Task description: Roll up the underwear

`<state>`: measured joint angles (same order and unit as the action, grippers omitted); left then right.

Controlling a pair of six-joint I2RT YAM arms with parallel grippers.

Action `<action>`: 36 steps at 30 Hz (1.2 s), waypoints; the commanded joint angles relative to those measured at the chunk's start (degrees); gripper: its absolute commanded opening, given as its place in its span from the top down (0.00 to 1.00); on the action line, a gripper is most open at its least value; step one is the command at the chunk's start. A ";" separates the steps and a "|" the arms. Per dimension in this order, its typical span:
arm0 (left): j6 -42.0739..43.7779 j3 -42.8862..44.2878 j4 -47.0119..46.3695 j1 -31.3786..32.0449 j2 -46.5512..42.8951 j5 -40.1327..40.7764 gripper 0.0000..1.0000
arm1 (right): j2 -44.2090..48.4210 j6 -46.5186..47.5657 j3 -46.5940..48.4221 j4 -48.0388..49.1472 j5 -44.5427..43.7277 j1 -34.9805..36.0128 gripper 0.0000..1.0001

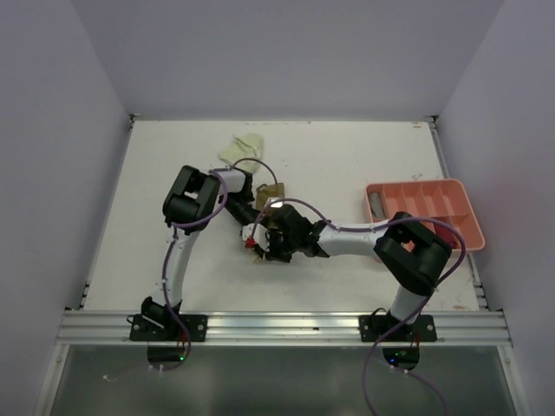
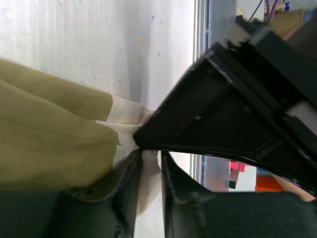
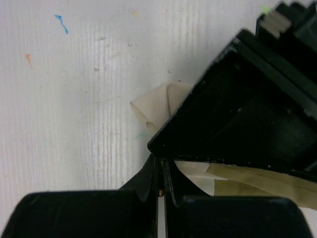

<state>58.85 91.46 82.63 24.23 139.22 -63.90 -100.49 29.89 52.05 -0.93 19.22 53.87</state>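
An olive underwear (image 2: 49,129) with a cream band (image 3: 158,106) lies flat on the white table. In the top view both grippers meet over it at mid-table and hide most of it. My right gripper (image 3: 160,159) is shut, its tips on the cream band, and the cloth shows on both sides of them. My left gripper (image 2: 148,153) stands tip to tip with it, its fingers a narrow gap apart at the band's edge. Part of the olive underwear (image 1: 270,192) lies just behind the grippers. A pale yellow-green underwear (image 1: 241,147) lies farther back.
A salmon-pink compartment tray (image 1: 429,212) sits at the table's right edge, with a grey roll (image 1: 375,205) in its left end. White walls close in the table on three sides. Purple cables loop over both arms.
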 commanded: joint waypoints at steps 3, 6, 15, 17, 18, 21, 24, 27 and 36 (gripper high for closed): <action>0.66 2.04 -7.48 -5.32 -11.22 -4.56 0.63 | -4.36 -8.96 1.73 1.99 13.35 -5.34 1.00; -5.05 2.76 -11.95 -10.24 -17.82 -5.71 0.53 | -6.12 -9.85 3.93 0.15 16.53 -7.54 1.00; -8.50 -30.30 -47.80 -15.97 -52.23 14.38 0.45 | -16.13 -18.35 13.77 -6.01 37.28 -15.19 1.00; -2.12 -37.20 -53.69 -14.22 -60.41 17.56 0.45 | -17.72 -21.61 14.83 -3.57 41.57 -16.33 1.00; -0.68 -43.93 -56.41 -13.25 -62.99 19.41 0.45 | -19.29 -24.76 15.01 -2.51 42.47 -16.69 1.00; 5.21 -56.60 -67.58 -8.51 -71.87 26.78 0.45 | -21.76 -31.79 15.45 3.12 46.51 -17.65 1.00; 9.26 -64.62 -77.16 -2.36 -76.02 28.83 0.45 | -23.17 -36.29 15.45 7.69 48.27 -18.27 1.00; 10.67 -66.24 -81.66 1.16 -74.80 28.74 0.46 | -24.84 -38.23 16.15 8.92 49.33 -18.62 1.00; 15.24 -68.52 -89.04 6.27 -69.26 29.18 0.49 | -27.48 -42.36 17.29 11.64 50.91 -19.50 1.00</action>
<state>70.37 24.21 0.19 29.21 68.34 -34.92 -126.85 -9.80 68.29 7.68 68.84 34.94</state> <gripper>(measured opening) 0.518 0.029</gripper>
